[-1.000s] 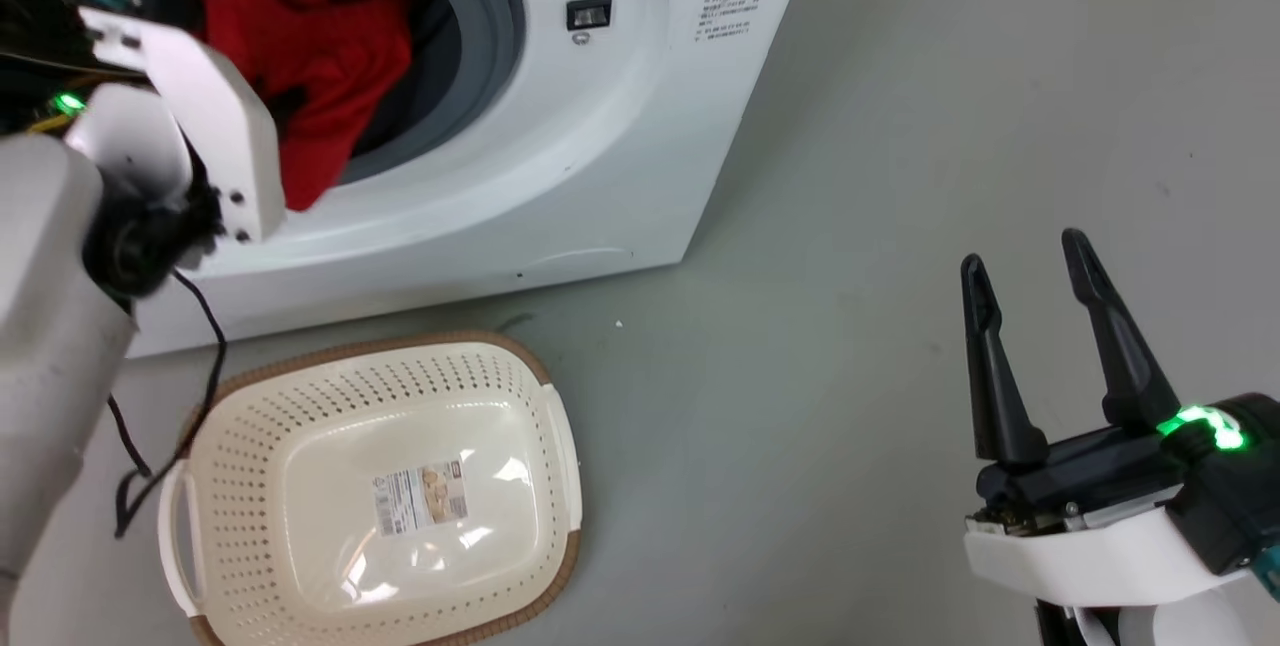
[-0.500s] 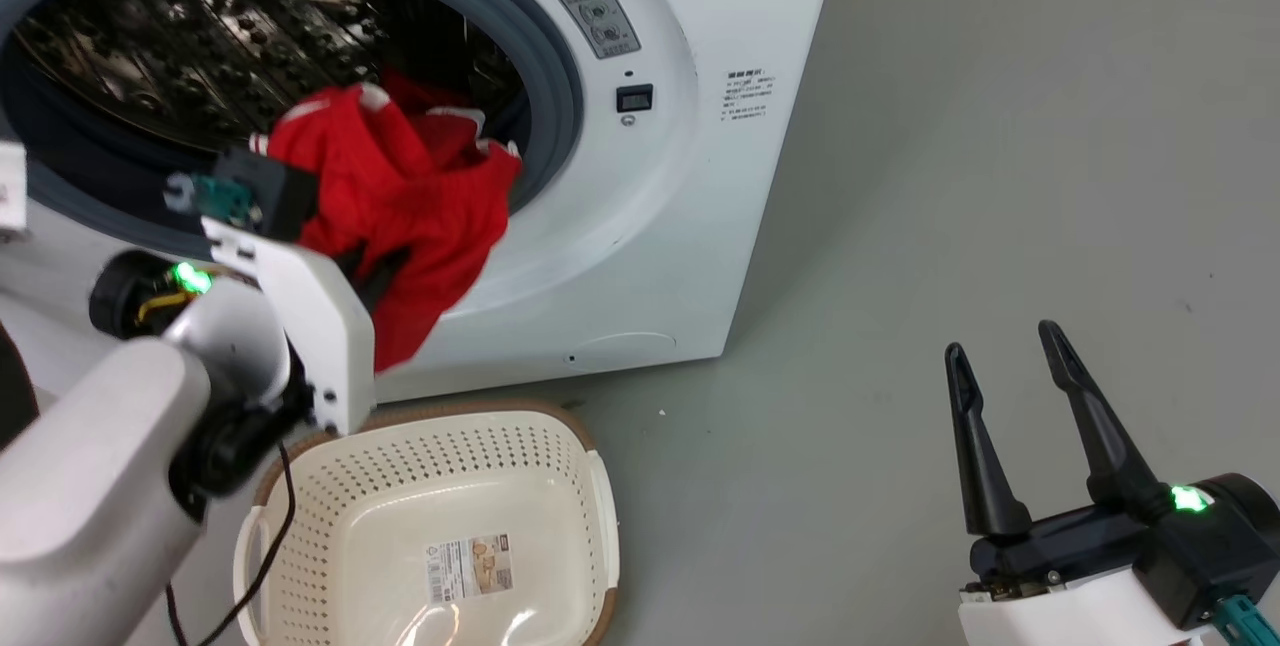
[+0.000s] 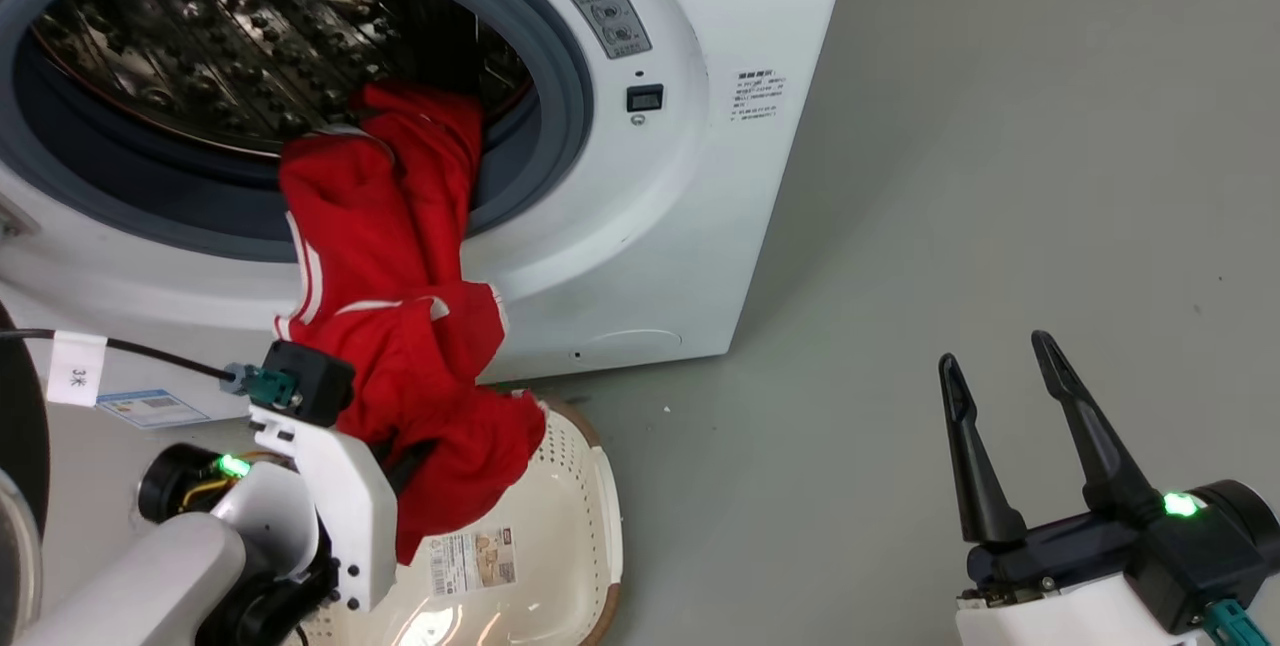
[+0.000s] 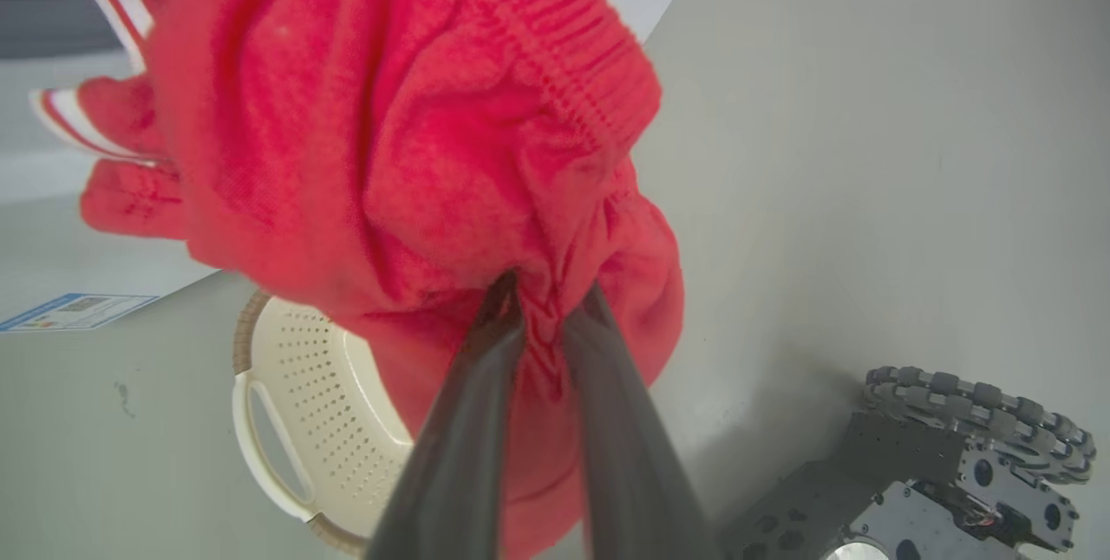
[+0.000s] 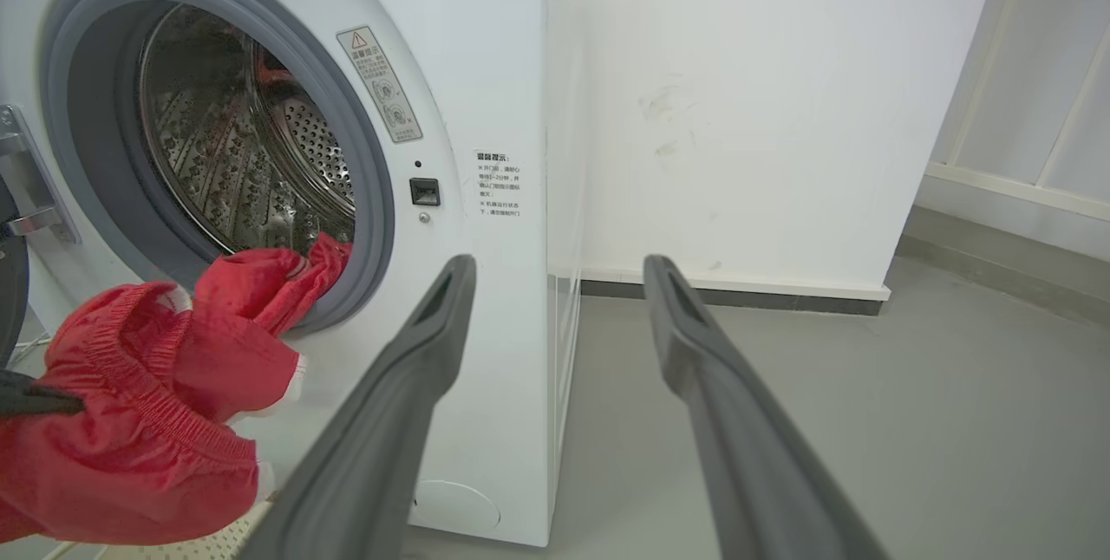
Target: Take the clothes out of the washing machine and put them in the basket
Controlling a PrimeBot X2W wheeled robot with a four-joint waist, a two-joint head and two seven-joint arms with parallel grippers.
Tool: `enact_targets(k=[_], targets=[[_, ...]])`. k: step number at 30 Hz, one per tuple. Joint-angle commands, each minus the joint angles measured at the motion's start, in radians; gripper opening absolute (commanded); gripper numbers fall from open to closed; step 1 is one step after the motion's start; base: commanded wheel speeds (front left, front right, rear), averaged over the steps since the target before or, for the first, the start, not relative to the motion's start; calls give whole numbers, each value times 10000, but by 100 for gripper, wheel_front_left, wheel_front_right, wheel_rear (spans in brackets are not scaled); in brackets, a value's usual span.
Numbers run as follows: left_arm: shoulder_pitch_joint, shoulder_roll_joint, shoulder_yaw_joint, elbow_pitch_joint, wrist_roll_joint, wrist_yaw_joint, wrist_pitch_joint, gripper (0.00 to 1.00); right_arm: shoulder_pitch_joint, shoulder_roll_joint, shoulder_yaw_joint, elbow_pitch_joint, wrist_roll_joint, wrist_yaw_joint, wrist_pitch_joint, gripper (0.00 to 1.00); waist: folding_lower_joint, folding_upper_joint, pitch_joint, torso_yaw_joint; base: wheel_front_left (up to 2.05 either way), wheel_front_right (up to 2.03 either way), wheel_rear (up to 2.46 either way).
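The left hand [image 4: 551, 291] is pinched narrow on a fold of the clothes [image 3: 400, 326], with red fabric bunched between its two dark fingers [image 4: 468, 421]; the garment runs like a long red rope out of the washing machine [image 3: 720, 176]; its upper end lies across the grey rubber rim [image 3: 565, 96] of the open porthole, with the steel drum [image 3: 200, 26] behind it; thin white stripes show along one edge; its lower end hangs over the near side of the basket [image 3: 590, 516], though I cannot tell whether it touches; the basket sits on the grey floor [image 3: 900, 226] just in front of the machine, a label showing on its bottom; well off to the right, the right hand [image 3: 995, 351] hovers above the floor, fingers spread wide and holding nothing.
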Motion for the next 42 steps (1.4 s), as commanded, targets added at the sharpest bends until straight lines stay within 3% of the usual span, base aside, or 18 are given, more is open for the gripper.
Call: enact_targets(k=[1, 10, 23, 32, 42], targets=[[130, -94, -20, 44, -91, -46, -45, 0, -149, 1, -11, 12, -34, -3, -21, 100, 2, 0, 157, -81, 0, 0, 0], [35, -750, -304, 2282, -314, -701, -127, 0, -593, 1, -67, 29, 38, -3, -21, 100, 2, 0, 1161, -497, 0, 0, 0], [-1464, -2376, -763, 6536, -12, -1705, -465, 0, -1232, 2, -198, -79, 222, -3, -21, 100, 2, 0, 2511, -907, 0, 0, 0], [-2493, -3427, -910, 9009, -164, -2031, -624, 0, -1453, 3, -254, -104, 289, -3, -21, 100, 2, 0, 2966, -982, 0, 0, 0], [-2985, -4101, -1010, 10895, -526, -2095, -350, 0, -1715, 3, -179, -138, 362, -3, -20, 100, 2, 0, 3358, -1077, 0, 0, 0]])
